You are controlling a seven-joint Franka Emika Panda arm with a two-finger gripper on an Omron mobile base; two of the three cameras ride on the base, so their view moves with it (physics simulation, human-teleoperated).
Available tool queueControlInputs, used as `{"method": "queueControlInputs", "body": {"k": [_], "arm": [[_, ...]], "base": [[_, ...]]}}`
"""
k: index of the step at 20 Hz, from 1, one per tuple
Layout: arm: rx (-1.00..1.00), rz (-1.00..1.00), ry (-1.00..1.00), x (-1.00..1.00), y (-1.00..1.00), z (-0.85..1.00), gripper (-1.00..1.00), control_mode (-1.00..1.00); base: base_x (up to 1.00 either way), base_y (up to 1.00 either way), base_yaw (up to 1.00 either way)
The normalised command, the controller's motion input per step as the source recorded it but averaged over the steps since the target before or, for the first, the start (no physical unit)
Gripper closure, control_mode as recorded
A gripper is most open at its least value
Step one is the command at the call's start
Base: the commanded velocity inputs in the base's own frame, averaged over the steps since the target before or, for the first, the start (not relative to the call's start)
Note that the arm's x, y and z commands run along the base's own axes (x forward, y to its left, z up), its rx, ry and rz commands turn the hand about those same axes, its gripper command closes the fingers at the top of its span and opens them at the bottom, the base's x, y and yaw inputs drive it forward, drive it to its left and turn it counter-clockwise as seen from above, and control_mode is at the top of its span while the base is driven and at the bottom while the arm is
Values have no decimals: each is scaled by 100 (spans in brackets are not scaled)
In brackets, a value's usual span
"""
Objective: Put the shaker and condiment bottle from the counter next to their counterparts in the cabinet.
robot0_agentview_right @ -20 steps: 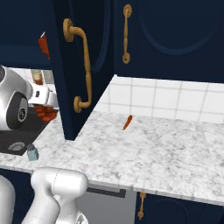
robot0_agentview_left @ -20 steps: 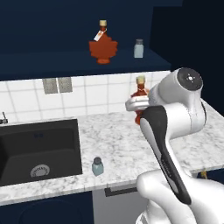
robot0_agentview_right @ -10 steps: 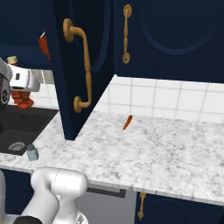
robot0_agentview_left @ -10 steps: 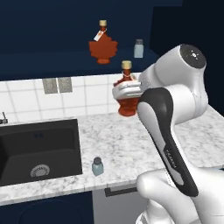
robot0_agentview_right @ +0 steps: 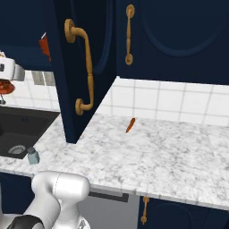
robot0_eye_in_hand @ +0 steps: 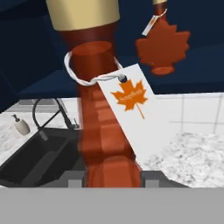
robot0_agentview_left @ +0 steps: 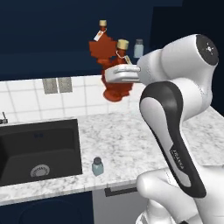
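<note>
The claw (robot0_agentview_left: 119, 74) was clamped on the condiment bottle (robot0_agentview_left: 116, 83), below and well in front of the cabinet's counterpart bottle (robot0_agentview_left: 100, 46); it was clear of it.

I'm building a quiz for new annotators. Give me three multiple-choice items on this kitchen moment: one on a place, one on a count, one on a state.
1. Where does the shaker on the counter stand?
A. in the sink
B. near the counter's front edge, right of the sink
C. against the tiled wall

2. How many maple-leaf bottles are there?
A. one
B. two
C. three

3. What is the gripper doing?
A. hanging open
B. pressing on the counter
C. holding the condiment bottle in the air

Answers: 1 B, it sits by the edge beside the sink. 2 B, the held one plus its counterpart in the cabinet. 3 C, the bottle hangs clear above the counter.
</note>
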Motion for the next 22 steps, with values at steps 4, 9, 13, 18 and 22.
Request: {"method": "queueControlInputs", "body": {"k": [4,9,13,18,22], "arm": [[-1,0,0,19,12,29,100,-100],[-1,-3,0,26,0,50,100,-100],[0,0,-3,13,4,50,100,-100],[-2,3,-8,12,13,2,100,-100],[0,0,-1,47,0,0,100,-100]], "base": [[0,0,0],[0,0,0],[0,0,0],[0,0,0],[0,0,0]]}}
